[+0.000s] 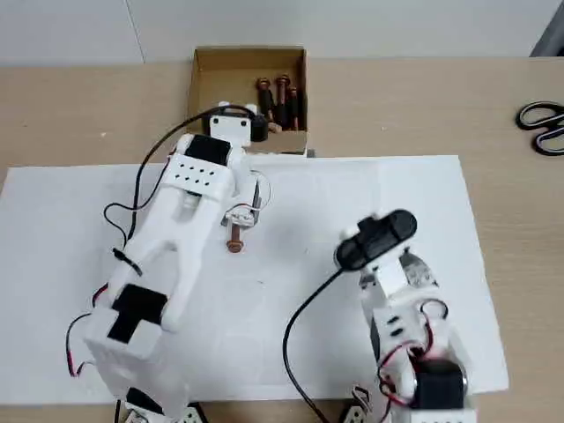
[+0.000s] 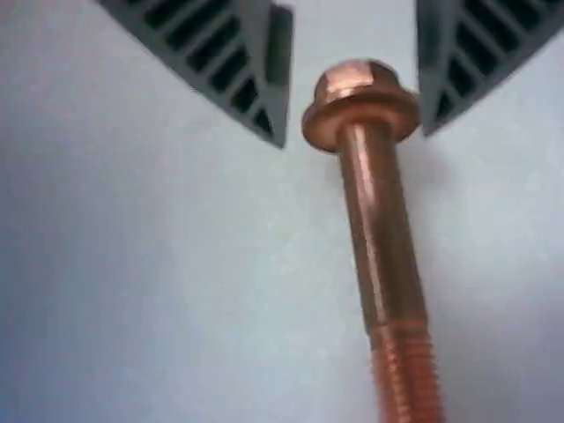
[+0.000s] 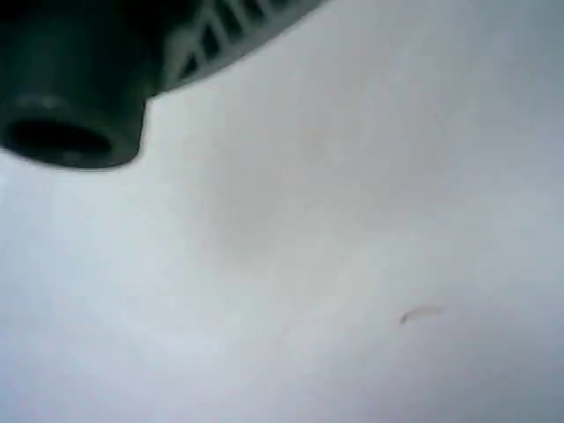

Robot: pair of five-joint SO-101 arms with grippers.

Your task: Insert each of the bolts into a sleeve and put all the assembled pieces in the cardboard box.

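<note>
Left wrist view: copper bolt (image 2: 379,256) lies flat on white paper (image 2: 132,291), head between left gripper's (image 2: 352,128) wide-open jaws; high view, cardboard box (image 1: 203,84) beyond paper holds assembled pieces (image 1: 280,101).

**Two white arms with dark parts**

The left arm (image 1: 185,211) had a white shell with small dark holes; its fingers (image 2: 220,53) were dark grey and ribbed. The right arm (image 1: 407,322) was white too, with red wires (image 1: 434,308), a black cable (image 1: 288,339) and a black camera housing (image 1: 374,238).
</note>
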